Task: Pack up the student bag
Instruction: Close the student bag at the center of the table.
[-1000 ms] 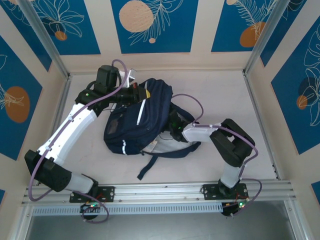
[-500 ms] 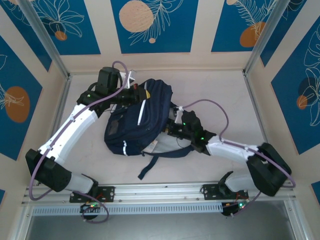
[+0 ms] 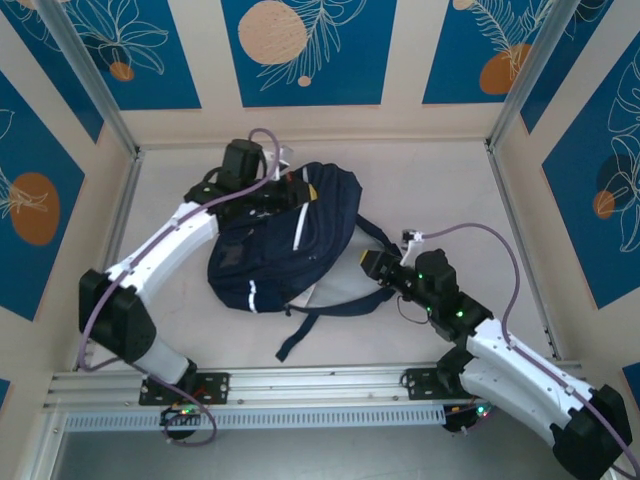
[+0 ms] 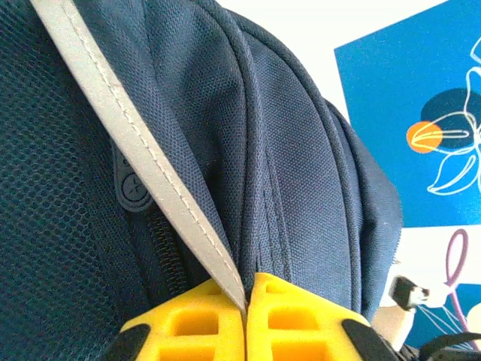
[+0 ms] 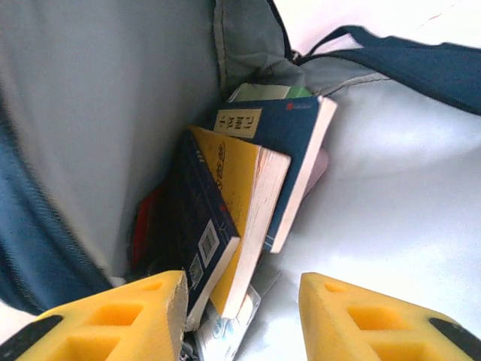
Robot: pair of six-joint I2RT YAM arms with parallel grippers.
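Navy student bag (image 3: 280,250) lies centre-left on table (image 3: 450,200), mouth toward near right. Left gripper (image 4: 246,301) pinched shut on reflective stripe (image 4: 143,173) at bag's far end. Right gripper (image 5: 240,301) fingers apart, empty, at mouth. Books (image 5: 248,180) inside. Loading likely mostly done; zipping left.

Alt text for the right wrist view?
Books lean together inside the student bag, a yellow one between two navy ones, against its grey lining. The jaws of the right gripper stand apart below, holding nothing.

The right fingers (image 5: 120,312) have drawn back rightward from the opening of the student bag (image 3: 270,250).
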